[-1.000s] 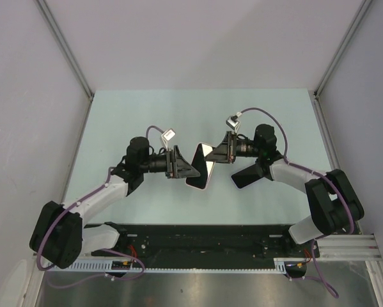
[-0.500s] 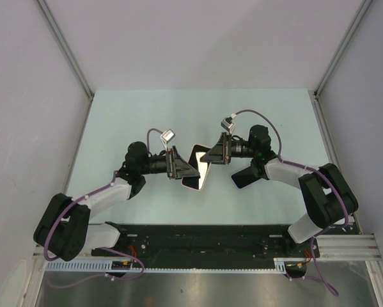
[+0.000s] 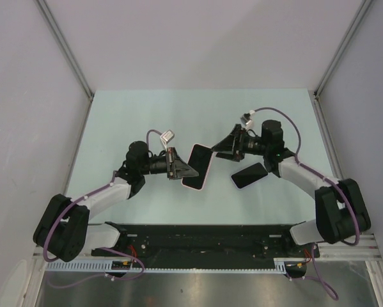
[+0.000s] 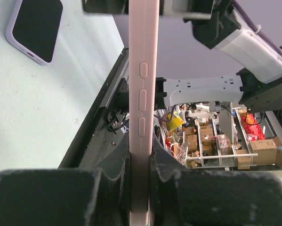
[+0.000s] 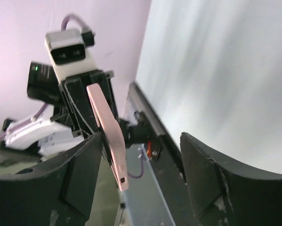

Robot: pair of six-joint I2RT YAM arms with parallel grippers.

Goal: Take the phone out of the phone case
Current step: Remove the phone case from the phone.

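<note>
A phone in a pink case [image 3: 199,165] hangs above the table's middle, its dark screen showing inside the pink rim. My left gripper [image 3: 181,167] is shut on its lower end. In the left wrist view the case's edge [image 4: 143,70] with three side buttons stands upright between the fingers [image 4: 115,165]. My right gripper [image 3: 220,152] is open just right of the case's top. In the right wrist view the pink edge [image 5: 108,132] passes close to one finger [image 5: 82,174], unclamped.
A second phone in a lilac case [image 3: 249,175] lies screen up on the pale green table [image 3: 146,115], below the right arm, also seen in the left wrist view [image 4: 35,26]. A black rail [image 3: 197,240] runs along the near edge. Grey walls enclose three sides.
My left gripper has closed onto the pink-cased phone. The right gripper has let go of it, opened wide and drawn back to the right.
</note>
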